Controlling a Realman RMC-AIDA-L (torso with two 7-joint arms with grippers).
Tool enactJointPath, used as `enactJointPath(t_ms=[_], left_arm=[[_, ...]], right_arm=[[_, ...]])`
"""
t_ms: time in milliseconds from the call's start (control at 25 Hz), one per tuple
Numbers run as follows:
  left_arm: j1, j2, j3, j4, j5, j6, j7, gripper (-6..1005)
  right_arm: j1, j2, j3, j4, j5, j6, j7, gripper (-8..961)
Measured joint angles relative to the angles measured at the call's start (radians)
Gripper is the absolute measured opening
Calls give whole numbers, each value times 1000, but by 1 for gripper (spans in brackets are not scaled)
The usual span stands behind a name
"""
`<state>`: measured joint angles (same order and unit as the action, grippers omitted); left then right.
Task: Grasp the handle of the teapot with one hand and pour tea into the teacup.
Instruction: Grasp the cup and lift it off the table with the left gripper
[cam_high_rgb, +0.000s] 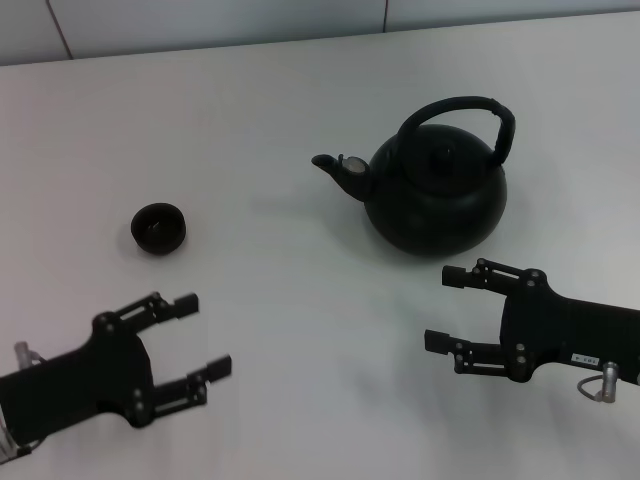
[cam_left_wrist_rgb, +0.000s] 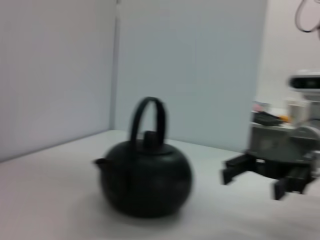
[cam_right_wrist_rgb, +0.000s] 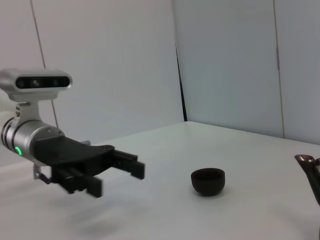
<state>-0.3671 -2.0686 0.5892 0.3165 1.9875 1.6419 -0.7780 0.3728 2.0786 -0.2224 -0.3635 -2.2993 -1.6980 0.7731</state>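
Note:
The black teapot (cam_high_rgb: 435, 195) stands upright at the right of the white table, spout toward the left, with its arched handle (cam_high_rgb: 470, 105) over the top. The small black teacup (cam_high_rgb: 158, 227) sits at the left, apart from the teapot. My right gripper (cam_high_rgb: 440, 310) hovers open just in front of the teapot and touches nothing. At the lower left, my left gripper (cam_high_rgb: 205, 335) is open in front of the teacup. The left wrist view shows the teapot (cam_left_wrist_rgb: 145, 175), its handle (cam_left_wrist_rgb: 147, 117) and the right gripper (cam_left_wrist_rgb: 252, 182). In the right wrist view are the teacup (cam_right_wrist_rgb: 208, 180), the left gripper (cam_right_wrist_rgb: 117, 180) and the teapot's spout tip (cam_right_wrist_rgb: 309, 162). No tea is visible.
The white table (cam_high_rgb: 300, 300) reaches back to a far edge (cam_high_rgb: 300, 42) against pale wall panels. Bare tabletop lies between the teacup and the teapot.

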Motion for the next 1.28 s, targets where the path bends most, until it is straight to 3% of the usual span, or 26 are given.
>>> enactJointPath(t_ms=[720,1280], left_arm=[[-1,-3,-352,-91,-22,-241,177,797],[-13,-1,-333,-99,-15,-287,186,796]], right_arm=[[-1,0,0,2,5,0,0,809],[3,-1,0,1,6,0,0,809]])
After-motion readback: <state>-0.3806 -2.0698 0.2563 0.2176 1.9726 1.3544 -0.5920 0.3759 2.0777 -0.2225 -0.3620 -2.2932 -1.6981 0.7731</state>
